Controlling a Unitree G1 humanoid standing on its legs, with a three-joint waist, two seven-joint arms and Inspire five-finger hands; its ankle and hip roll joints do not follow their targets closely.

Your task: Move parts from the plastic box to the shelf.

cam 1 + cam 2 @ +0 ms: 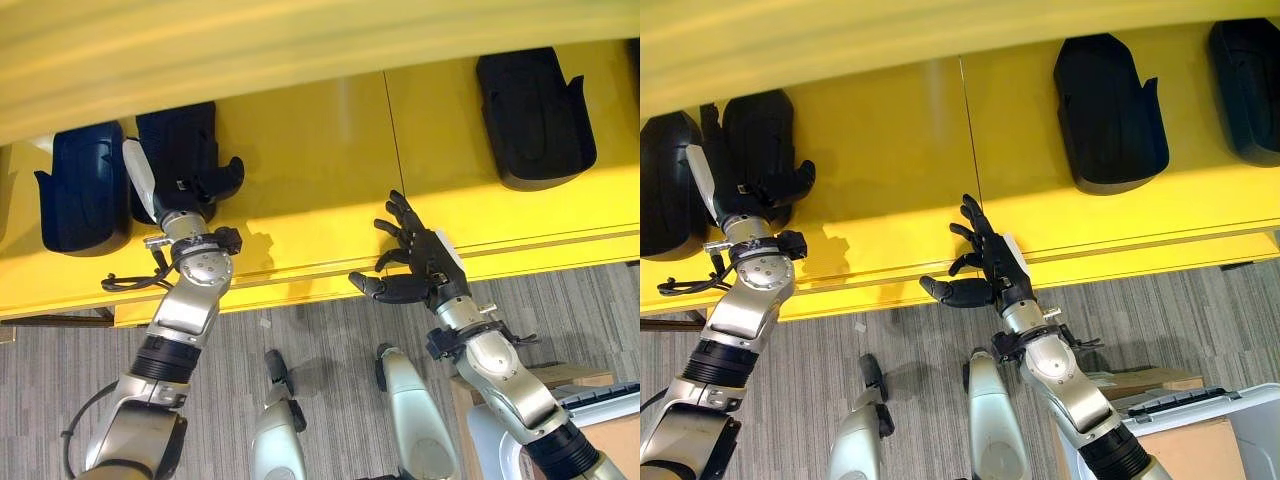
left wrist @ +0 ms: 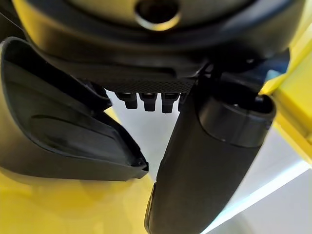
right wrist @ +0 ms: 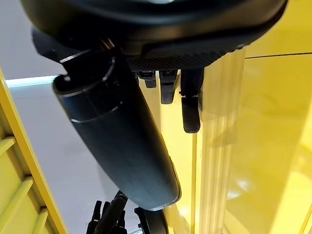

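- The left hand (image 1: 195, 180) reaches onto the glossy yellow shelf (image 1: 320, 150), over a black moulded plastic part (image 1: 178, 150). Its thumb sticks out to the side, and its fingers seem to lie along the part; a grip cannot be made out from here.
- A second dark moulded part (image 1: 80, 188) lies just beside that one, and a third black part (image 1: 533, 118) sits well apart along the shelf.
- The right hand (image 1: 418, 262) hangs at the shelf's front edge, fingers spread and holding nothing.
- A pale plastic box (image 1: 1215, 410) stands on the floor, its inside hidden.
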